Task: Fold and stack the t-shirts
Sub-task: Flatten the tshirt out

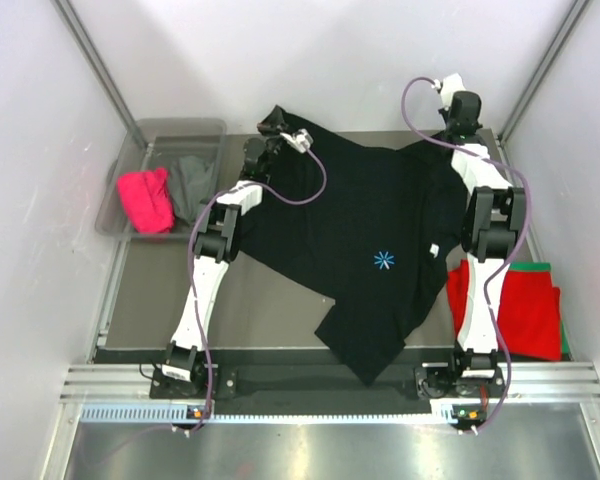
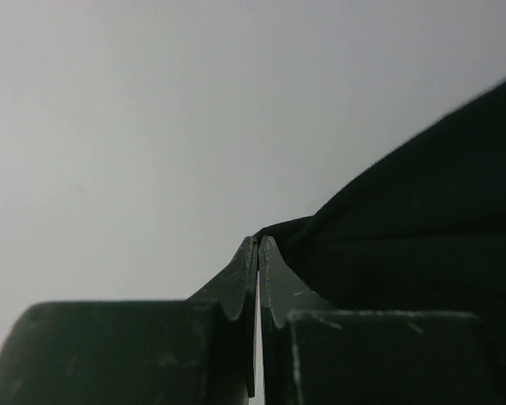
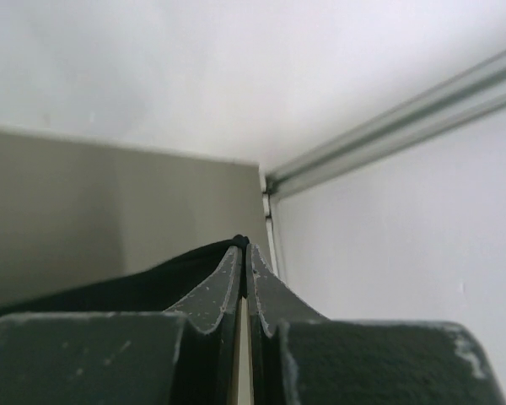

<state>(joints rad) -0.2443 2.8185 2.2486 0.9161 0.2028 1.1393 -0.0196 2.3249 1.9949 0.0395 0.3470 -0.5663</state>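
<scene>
A robotics lab test cell: plain white panel walls (image 1: pixel 310 50) on aluminium struts (image 1: pixel 95 60) enclose a grey table (image 1: pixel 270 310), with a left arm (image 1: pixel 205 270) and right arm (image 1: pixel 480 290) bolted to a rail (image 1: pixel 120 382).

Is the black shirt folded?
Not folded: the black shirt is spread wide over the table, left pincer and right pincer pinching its far edge.

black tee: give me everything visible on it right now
The black t-shirt is soft matte cloth, plain except for a tiny blue starburst mark near its middle and a small white patch to the right of it. It lies spread, skewed and rumpled across the table, with one corner reaching past the near edge between the arm bases. The left gripper and the right gripper are each shut on a far corner, which looks raised there.
</scene>
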